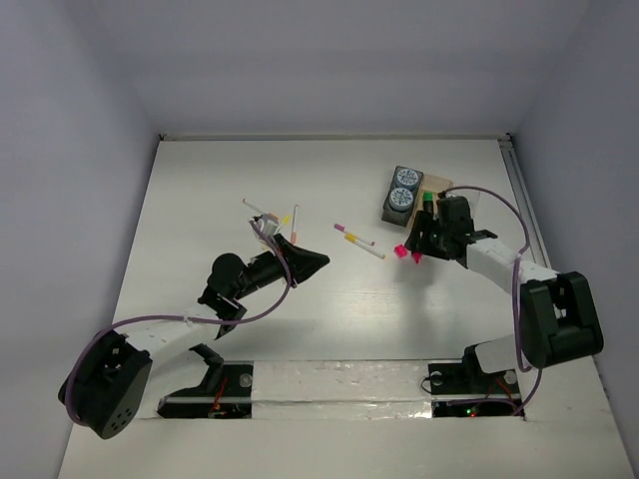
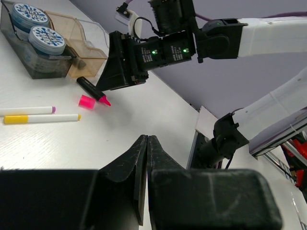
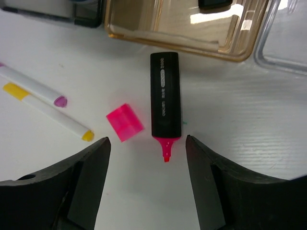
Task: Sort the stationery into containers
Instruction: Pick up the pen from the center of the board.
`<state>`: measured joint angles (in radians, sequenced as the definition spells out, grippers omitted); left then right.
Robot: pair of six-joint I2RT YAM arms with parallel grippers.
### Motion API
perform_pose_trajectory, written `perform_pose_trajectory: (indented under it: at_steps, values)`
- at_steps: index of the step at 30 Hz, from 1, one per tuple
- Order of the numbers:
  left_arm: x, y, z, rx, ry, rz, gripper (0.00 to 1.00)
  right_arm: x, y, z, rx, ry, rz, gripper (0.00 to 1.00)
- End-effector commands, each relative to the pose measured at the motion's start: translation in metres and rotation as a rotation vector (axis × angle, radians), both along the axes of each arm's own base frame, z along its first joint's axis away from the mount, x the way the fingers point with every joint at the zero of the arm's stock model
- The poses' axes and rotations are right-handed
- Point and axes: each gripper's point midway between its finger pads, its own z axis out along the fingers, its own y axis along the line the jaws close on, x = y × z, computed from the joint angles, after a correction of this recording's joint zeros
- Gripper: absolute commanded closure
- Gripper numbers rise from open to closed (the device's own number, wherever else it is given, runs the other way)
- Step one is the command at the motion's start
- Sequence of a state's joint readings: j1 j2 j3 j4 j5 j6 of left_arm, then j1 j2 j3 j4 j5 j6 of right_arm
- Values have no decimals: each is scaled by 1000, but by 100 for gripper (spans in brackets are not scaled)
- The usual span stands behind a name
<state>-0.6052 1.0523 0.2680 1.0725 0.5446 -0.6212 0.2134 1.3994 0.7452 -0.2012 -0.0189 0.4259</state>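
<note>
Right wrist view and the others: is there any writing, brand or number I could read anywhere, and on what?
Black highlighter: pale print along the barrel, too blurred to read.
Canister lids: blue-and-white pattern only, no readable letters.
White pens, pink cap: no writing visible.
Nothing can be quoted.
</note>
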Motion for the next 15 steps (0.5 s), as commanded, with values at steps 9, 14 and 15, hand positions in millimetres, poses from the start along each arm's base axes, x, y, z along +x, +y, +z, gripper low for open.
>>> perform_pose_trajectory:
  at_steps: [9,14,15]
  values:
    - [-8,-1,15,-42,-66,-33,100,27,-15,-16,-94,20,-65,47]
    - [-8,-1,16,-41,-68,-33,100,28,-14,-22,-93,39,-62,46]
    - [-8,-1,17,-43,-70,-33,100,28,-14,-24,-95,46,-64,46]
